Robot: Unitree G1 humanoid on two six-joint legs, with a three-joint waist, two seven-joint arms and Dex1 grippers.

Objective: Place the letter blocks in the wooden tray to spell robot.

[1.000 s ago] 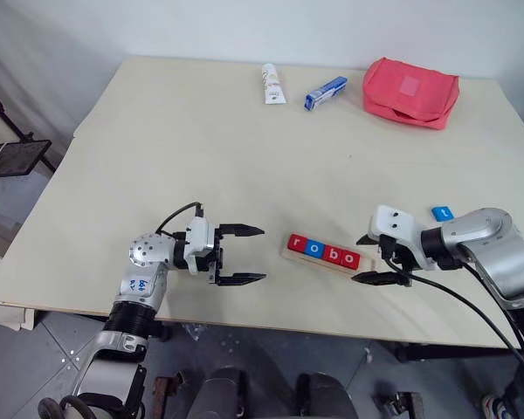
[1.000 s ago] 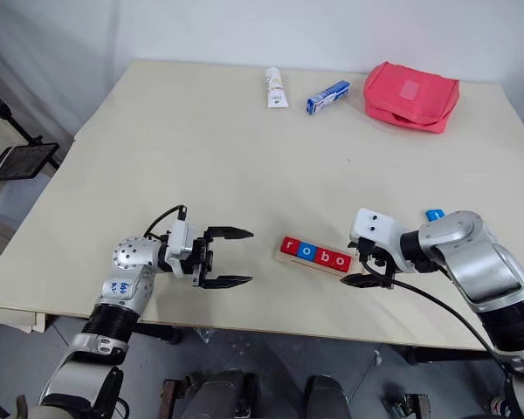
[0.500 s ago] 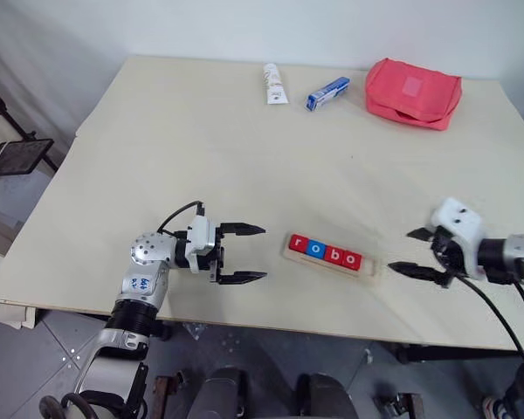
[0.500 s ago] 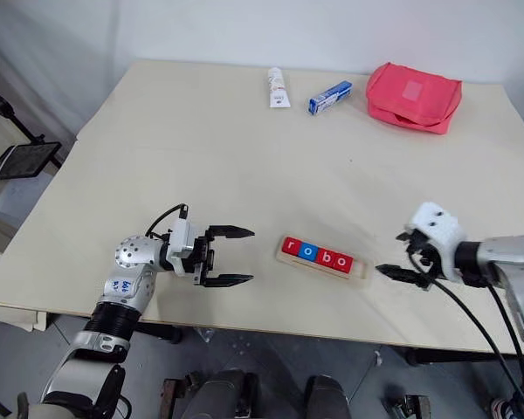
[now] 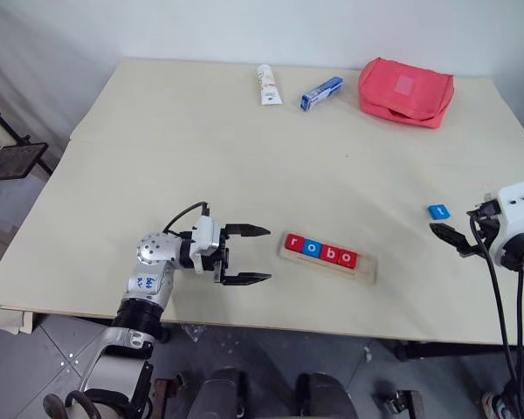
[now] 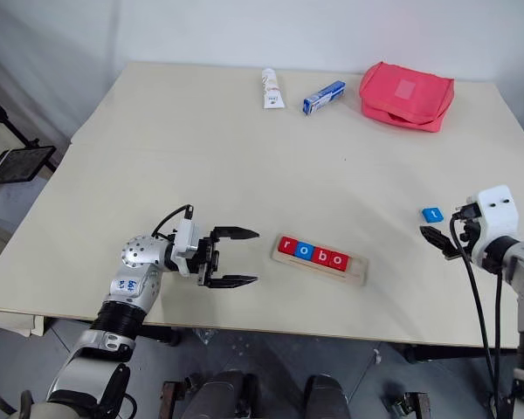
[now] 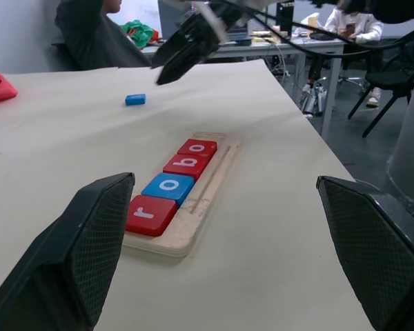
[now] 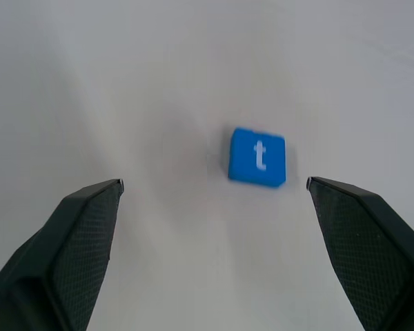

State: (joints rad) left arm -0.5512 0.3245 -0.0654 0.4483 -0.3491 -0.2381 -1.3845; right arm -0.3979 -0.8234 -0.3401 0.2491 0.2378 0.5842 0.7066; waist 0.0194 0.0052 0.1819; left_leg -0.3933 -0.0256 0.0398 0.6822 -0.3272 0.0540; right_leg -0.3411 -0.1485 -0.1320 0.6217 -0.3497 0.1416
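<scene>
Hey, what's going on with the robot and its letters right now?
Both grippers open, empty. Right gripper beside blue t block. Wooden tray reads r-o-b-o, end slot free. Nothing blocking.

The beige table (image 5: 201,140) bears the wooden tray (image 5: 367,266), blue t block (image 5: 438,211), tube (image 5: 267,84), box (image 5: 321,92) and red pouch (image 5: 406,92).

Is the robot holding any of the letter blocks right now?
No. Both grippers are open and empty. The right gripper is near the blue t block, which lies on the table; the left gripper is beside the wooden tray.
</scene>
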